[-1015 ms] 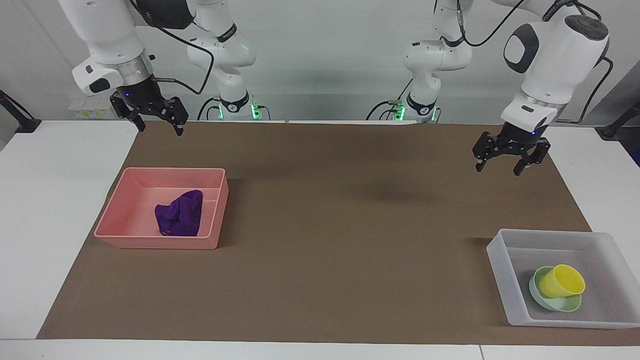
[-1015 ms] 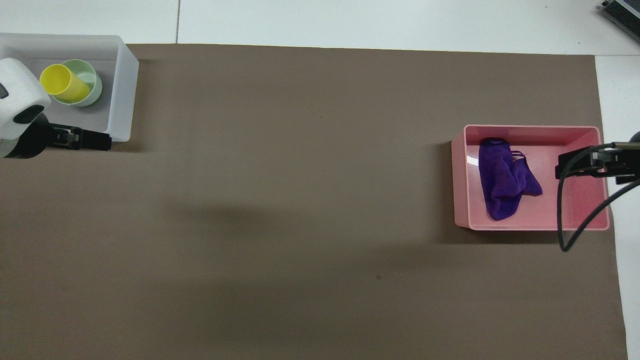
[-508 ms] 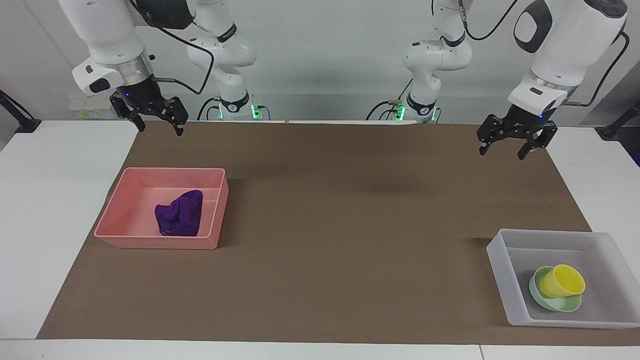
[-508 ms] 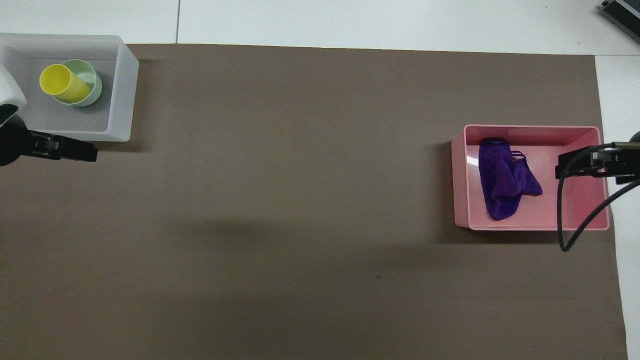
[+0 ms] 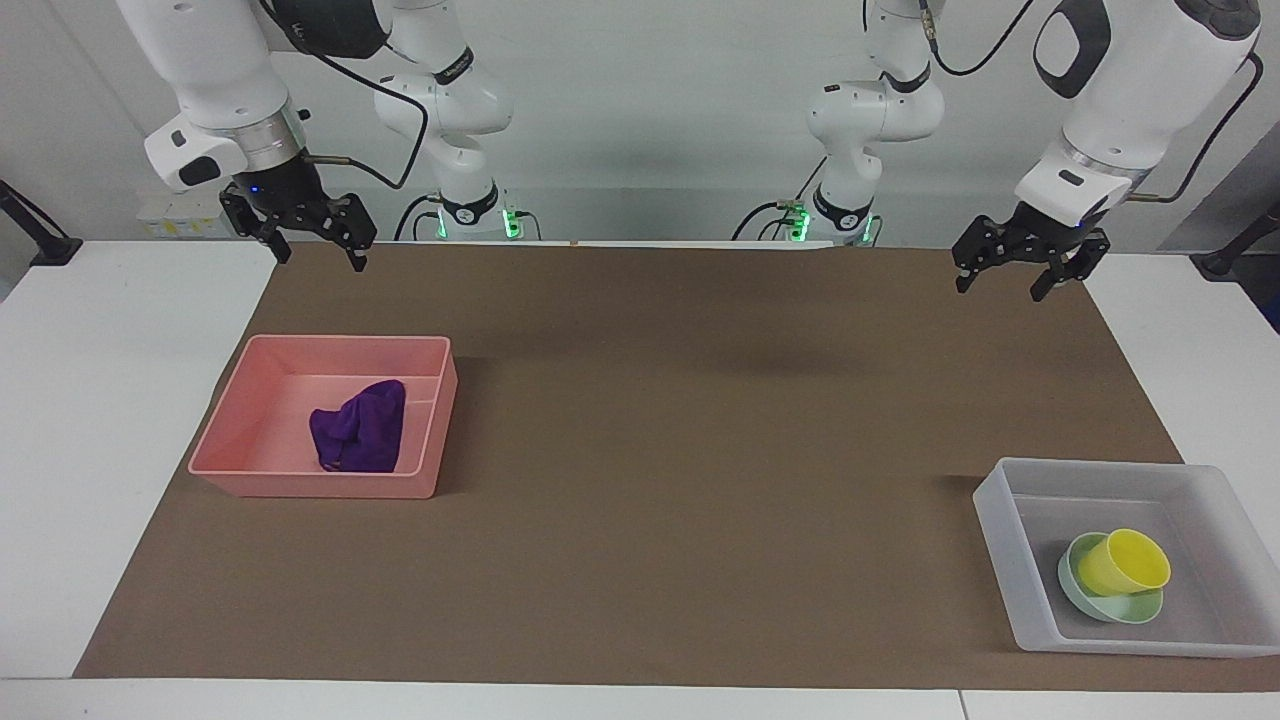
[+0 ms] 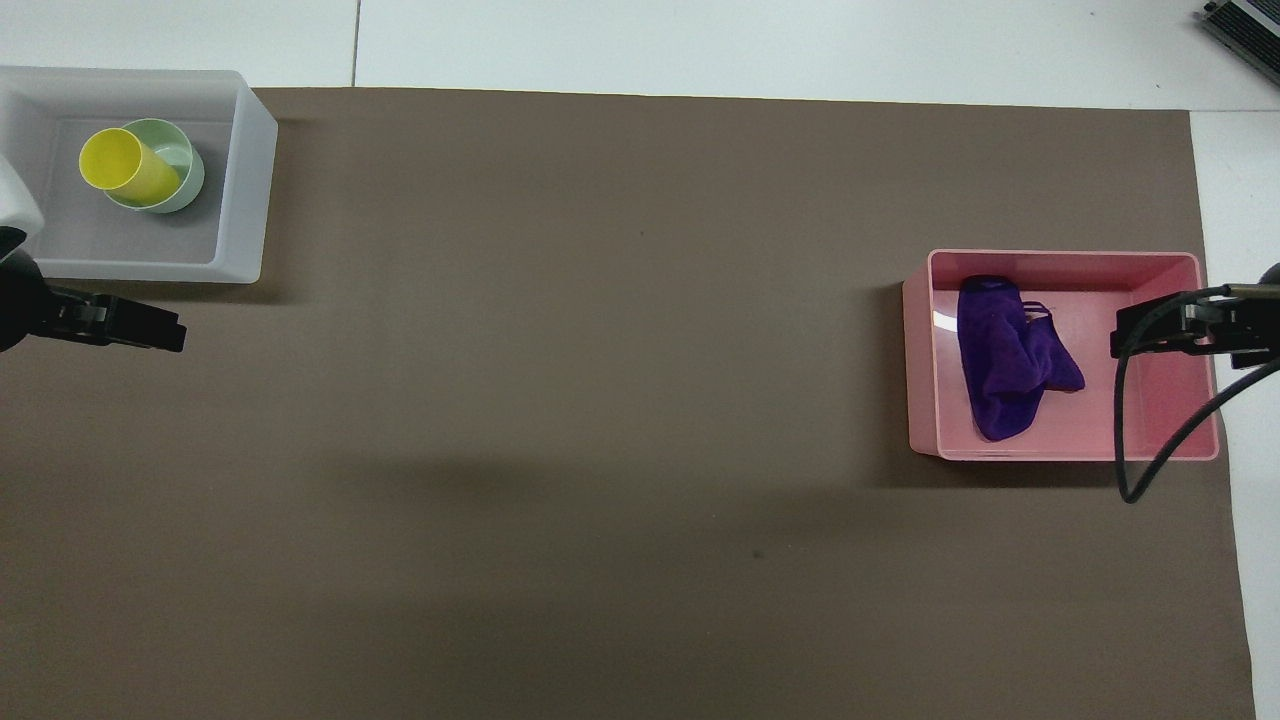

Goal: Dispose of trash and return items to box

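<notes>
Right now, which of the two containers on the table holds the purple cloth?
The pink bin, toward the right arm's end, holds the purple cloth; the whitish tray holds a bowl and cup.

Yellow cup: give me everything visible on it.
The yellow cup is small, of smooth, opaque plastic by its look, plain and unmarked, and looks empty. It lies tipped on its side inside the mint-green bowl, its open mouth tilted upward and toward the left arm's end of the table. The bowl sits on the floor of the translucent whitish tray, at that same end. Only the bowl touches the cup; neither gripper is near it.
</notes>
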Controlling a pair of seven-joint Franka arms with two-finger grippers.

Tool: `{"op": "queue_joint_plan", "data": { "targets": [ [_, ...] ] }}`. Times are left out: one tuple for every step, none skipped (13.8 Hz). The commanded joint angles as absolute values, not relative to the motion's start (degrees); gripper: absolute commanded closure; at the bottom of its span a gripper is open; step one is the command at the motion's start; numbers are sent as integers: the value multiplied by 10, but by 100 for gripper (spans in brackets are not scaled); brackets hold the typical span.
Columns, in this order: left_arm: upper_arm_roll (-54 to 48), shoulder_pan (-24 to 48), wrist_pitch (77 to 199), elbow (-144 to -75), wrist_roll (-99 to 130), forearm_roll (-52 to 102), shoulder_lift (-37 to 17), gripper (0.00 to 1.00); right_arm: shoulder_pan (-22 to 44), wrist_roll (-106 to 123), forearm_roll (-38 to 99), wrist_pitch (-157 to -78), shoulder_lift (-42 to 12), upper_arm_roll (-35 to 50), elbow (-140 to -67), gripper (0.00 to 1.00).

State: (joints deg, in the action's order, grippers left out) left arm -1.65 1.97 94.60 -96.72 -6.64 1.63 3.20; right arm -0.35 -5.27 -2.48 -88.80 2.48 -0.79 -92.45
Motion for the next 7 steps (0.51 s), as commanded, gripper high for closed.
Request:
{"op": "queue_joint_plan", "data": {
  "targets": [
    [-12, 19, 932, -966, -65, 4, 38, 0, -9, -48, -16, -886, 39, -6, -939, 0],
    [-12, 19, 932, -967, -62, 4, 38, 0, -9, -48, -16, -886, 39, -6, -939, 0],
    [-12, 19, 932, -967, -55, 4, 39, 0, -9, -48, -16, -886, 39, -6, -939, 0],
    [-12, 18, 933, -968, -48, 4, 39, 0, -9, -48, -16, -886, 39, -6, -939, 0],
    [-12, 18, 934, -968, -47, 4, 39, 0, -9, -48, -16, -886, 39, -6, -939, 0],
    [-12, 18, 934, -969, -47, 4, 39, 0, -9, -48, -16, -886, 39, -6, -939, 0],
    [-12, 18, 934, -969, -47, 4, 39, 0, -9, -48, -16, -886, 39, -6, -939, 0]
  ]
}}
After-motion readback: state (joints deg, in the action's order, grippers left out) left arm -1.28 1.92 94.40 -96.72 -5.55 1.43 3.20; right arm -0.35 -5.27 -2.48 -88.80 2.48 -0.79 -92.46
